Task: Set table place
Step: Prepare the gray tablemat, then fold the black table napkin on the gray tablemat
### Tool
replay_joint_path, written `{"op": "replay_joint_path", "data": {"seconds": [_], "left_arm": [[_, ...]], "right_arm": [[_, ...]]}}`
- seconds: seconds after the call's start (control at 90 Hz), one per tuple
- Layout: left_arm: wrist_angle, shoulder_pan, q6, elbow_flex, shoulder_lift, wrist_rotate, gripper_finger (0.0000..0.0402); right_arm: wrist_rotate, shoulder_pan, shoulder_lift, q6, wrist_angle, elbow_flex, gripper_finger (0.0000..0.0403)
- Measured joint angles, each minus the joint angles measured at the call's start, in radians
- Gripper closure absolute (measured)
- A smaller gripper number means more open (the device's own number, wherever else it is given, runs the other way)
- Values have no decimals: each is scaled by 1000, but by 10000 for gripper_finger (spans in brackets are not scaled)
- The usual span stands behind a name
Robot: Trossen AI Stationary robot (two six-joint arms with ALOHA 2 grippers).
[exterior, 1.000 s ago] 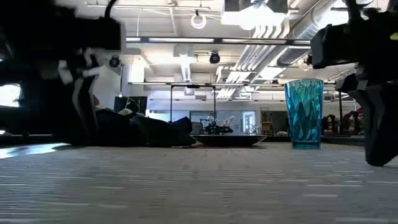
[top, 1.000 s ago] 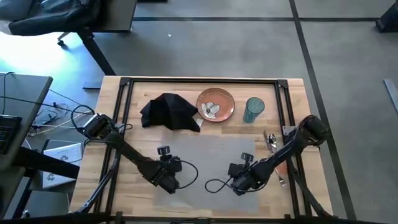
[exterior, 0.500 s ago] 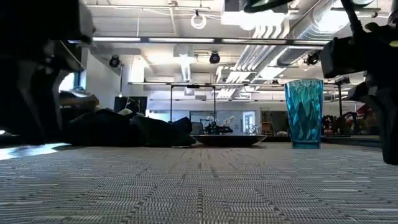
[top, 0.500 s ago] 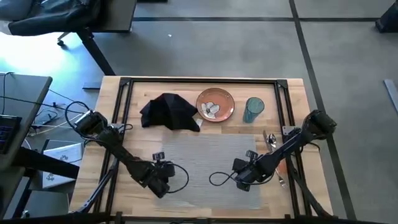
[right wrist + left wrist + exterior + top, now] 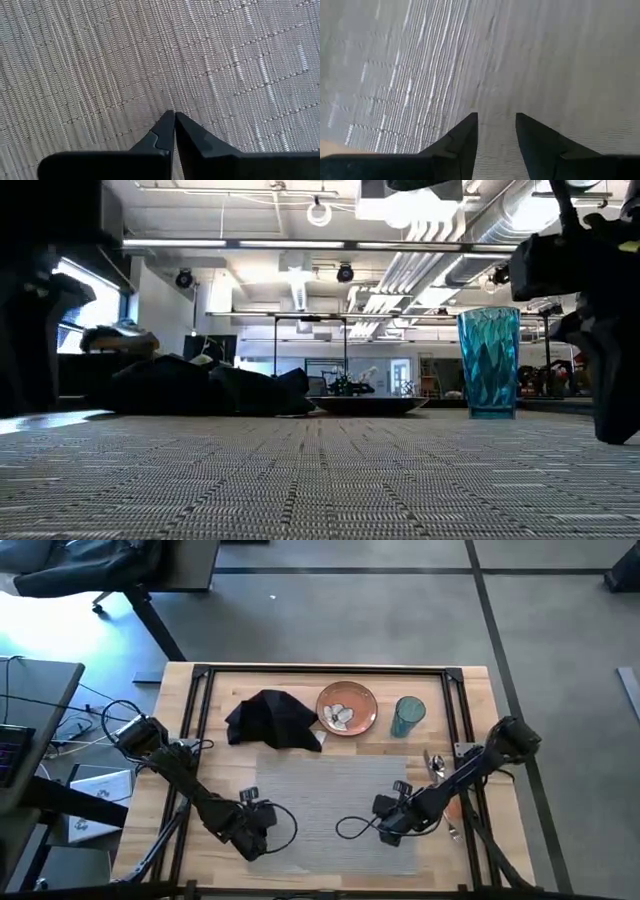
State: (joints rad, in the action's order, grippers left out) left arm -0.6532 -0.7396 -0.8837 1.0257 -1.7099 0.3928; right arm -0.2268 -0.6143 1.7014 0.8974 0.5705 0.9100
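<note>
Placemat slip risk while both grippers are hovering low

Left gripper (image 5: pixel 496 127) is hanging slightly parted and empty over the grey placemat (image 5: pixel 330 805) at table (image 5: pixel 480 720) centre. Right gripper (image 5: pixel 174 125) is sitting closed, empty, at the mat's 3 o'clock side. Any dragging fingertip is risking bunching the weave toward the napkin (image 5: pixel 272 720) and plate (image 5: pixel 346 707) at 12 o'clock.

No legible txt or labels.

Two dark jointed arms trail looping black cables; each hand has tapered black fingers (image 5: pixel 462 142).
</note>
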Motion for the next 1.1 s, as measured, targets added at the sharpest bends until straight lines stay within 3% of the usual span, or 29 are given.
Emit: {"op": "replay_joint_path", "data": {"seconds": [0.167,0.289,0.378,0.5,0.678,0.856,1.011,1.1], "left_arm": [[-95,29,83,67,82,85,285],[-192,84,134,67,152,159,284],[-307,162,98,54,198,156,274],[-423,300,122,-9,246,109,245],[-354,480,320,-143,277,58,201],[-230,576,510,-214,278,94,189],[-211,615,592,-219,278,205,189],[-162,638,656,-226,278,205,189]], "right_arm": [[-19,9,-113,-8,18,2,403],[-134,38,-175,-69,17,2,402],[-199,79,-190,-133,15,3,402],[-212,157,-184,-226,14,3,381],[-224,240,-133,-352,-12,3,300],[-226,264,-99,-407,-14,3,227],[-235,260,-85,-406,-16,-3,196],[-235,254,-86,-405,-22,-16,190]]}}
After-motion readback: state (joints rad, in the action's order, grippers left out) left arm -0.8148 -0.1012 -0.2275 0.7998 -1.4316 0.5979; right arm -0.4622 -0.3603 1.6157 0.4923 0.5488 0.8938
